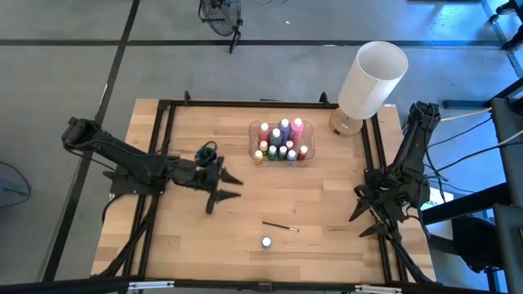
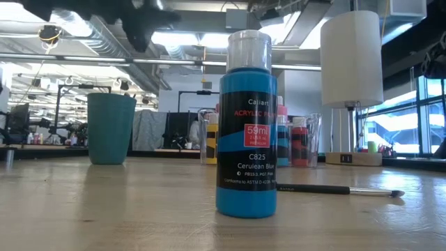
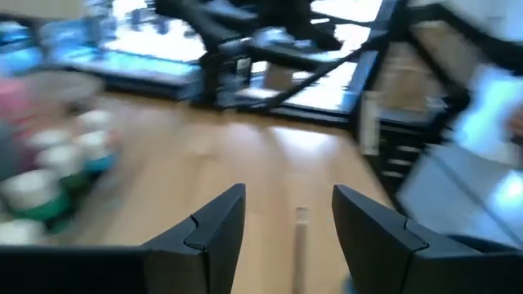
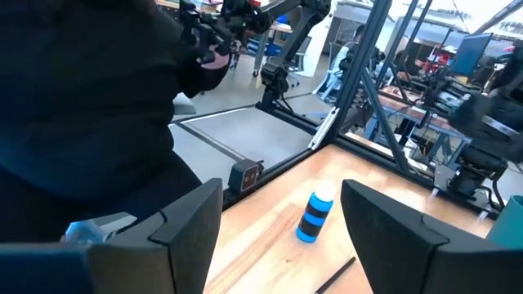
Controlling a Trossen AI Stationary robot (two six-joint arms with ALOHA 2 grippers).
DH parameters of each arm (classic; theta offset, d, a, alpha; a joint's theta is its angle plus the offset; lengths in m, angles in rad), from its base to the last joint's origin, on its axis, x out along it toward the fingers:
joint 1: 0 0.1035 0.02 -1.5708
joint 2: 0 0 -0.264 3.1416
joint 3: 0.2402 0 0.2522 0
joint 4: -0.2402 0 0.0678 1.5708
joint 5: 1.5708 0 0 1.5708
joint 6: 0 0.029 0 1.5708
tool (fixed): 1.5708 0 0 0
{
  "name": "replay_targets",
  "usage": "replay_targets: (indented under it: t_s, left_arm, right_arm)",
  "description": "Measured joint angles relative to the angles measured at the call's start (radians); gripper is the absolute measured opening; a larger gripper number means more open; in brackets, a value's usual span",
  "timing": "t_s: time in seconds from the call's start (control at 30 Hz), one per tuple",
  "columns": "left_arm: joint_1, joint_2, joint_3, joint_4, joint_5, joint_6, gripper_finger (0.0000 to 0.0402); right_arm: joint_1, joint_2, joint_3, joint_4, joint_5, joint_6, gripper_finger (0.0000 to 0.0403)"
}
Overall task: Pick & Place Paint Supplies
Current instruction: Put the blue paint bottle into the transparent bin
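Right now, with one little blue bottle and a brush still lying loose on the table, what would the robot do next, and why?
Probably the left claw swings toward the paintbrush and lowers over it. Its fingers stand open and empty, and it is nearer than the right claw waiting at the table edge. The cerulean blue paint bottle also stands outside the clear tray of bottles.

Wooden counter (image 1: 196,229) with a black metal frame (image 1: 245,104) round its edges, standing on grey floor (image 1: 65,73). Big white lamp (image 1: 372,79), cylinder shade on a wooden base, at the far right corner of the counter. Teal cup (image 2: 111,128) upright on the counter toward the left side. Clear plastic tray (image 1: 252,140) at the far middle of the counter, near the lamp. A fan (image 1: 221,14) on the floor beyond the counter.
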Motion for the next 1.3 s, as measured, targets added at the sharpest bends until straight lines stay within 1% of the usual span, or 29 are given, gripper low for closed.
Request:
replay_targets:
  t_s: [0.07,0.13,0.2,0.27,0.33,0.53,0.6,0.63,0.7,0.73,0.83,0.9,1.0,1.07,1.17,1.3]
  left_arm:
    - [0.021,0.000,0.011,-0.029,-0.056,-0.004,0.0180]
    - [0.030,0.000,0.012,-0.014,-0.106,0.050,0.0180]
    - [0.033,0.007,0.012,0.024,-0.122,0.114,0.0180]
    - [0.033,0.018,0.012,0.081,-0.119,0.154,0.0180]
    - [0.033,0.040,0.019,0.127,-0.086,0.187,0.0180]
    - [0.032,0.150,0.094,0.109,-0.007,0.251,0.0180]
    - [0.026,0.191,0.143,0.081,0.024,0.186,0.0180]
    - [0.022,0.207,0.180,0.042,0.053,0.148,0.0180]
    - [0.011,0.227,0.262,-0.093,0.116,0.116,0.0180]
    - [0.002,0.239,0.306,-0.174,0.128,0.119,0.0180]
    - [-0.031,0.281,0.401,-0.381,0.122,0.217,0.0180]
    - [-0.055,0.303,0.426,-0.449,0.119,0.322,0.0180]
    - [-0.085,0.333,0.428,-0.440,0.119,0.448,0.0180]
    - [-0.100,0.355,0.428,-0.430,0.119,0.479,0.0180]
    - [-0.113,0.388,0.428,-0.417,0.119,0.474,0.0180]
    - [-0.126,0.427,0.428,-0.409,0.119,0.403,0.0180]
  right_arm:
    - [0.000,0.004,0.000,0.000,0.000,0.000,0.0252]
    - [0.000,0.007,0.000,-0.001,0.000,0.000,0.0252]
    - [0.000,0.007,0.000,-0.001,0.000,0.000,0.0252]
    - [0.000,0.007,0.000,-0.007,0.000,0.007,0.0252]
    - [0.000,0.007,0.000,-0.013,0.000,0.019,0.0252]
    - [0.000,0.007,0.000,-0.030,0.000,0.037,0.0252]
    - [0.000,0.007,0.000,-0.041,0.000,0.038,0.0252]
    - [0.000,0.007,0.000,-0.047,0.000,0.038,0.0252]
    - [0.000,0.007,0.000,-0.049,0.000,0.038,0.0252]
    - [0.000,0.007,0.000,-0.051,0.000,0.038,0.0252]
    - [0.000,0.007,0.000,-0.068,0.000,0.038,0.0252]
    - [0.000,0.007,-0.001,-0.068,0.000,0.043,0.0252]
    - [0.000,0.007,-0.009,-0.067,0.000,0.066,0.0252]
    - [0.000,0.007,-0.014,-0.068,0.000,0.082,0.0252]
    - [0.000,0.007,-0.016,-0.067,0.001,0.090,0.0252]
    - [0.000,0.007,-0.016,-0.060,0.000,0.089,0.0252]
